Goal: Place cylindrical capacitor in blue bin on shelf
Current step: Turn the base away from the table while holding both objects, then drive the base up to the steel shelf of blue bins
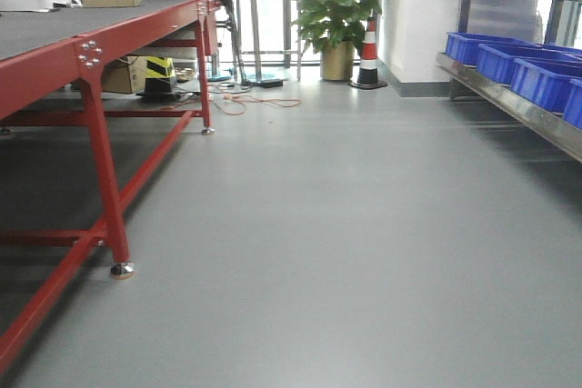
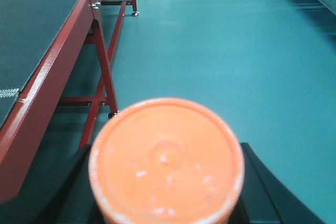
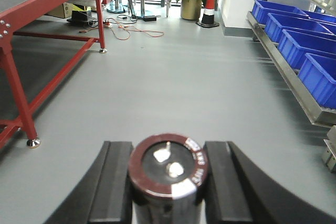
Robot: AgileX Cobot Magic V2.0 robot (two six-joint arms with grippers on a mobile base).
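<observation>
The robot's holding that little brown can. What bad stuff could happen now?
1. The cylindrical capacitor is pinched only by its sides in the right pincer; a bump might shake it loose.
2. The blue bins sit on the shelf to the right; a sloppy turn could knock its rail.
3. The red table runs along the left, where the left pincer and its orange cylinder could clip it.

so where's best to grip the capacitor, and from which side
By its round side wall, below the brown rim, closing in from left and right. The right gripper holds the cylindrical capacitor that way now, a pad on each side. Its end face carries two metal terminals, so leave that clear. The left gripper clasps an orange cylinder likewise.
</observation>
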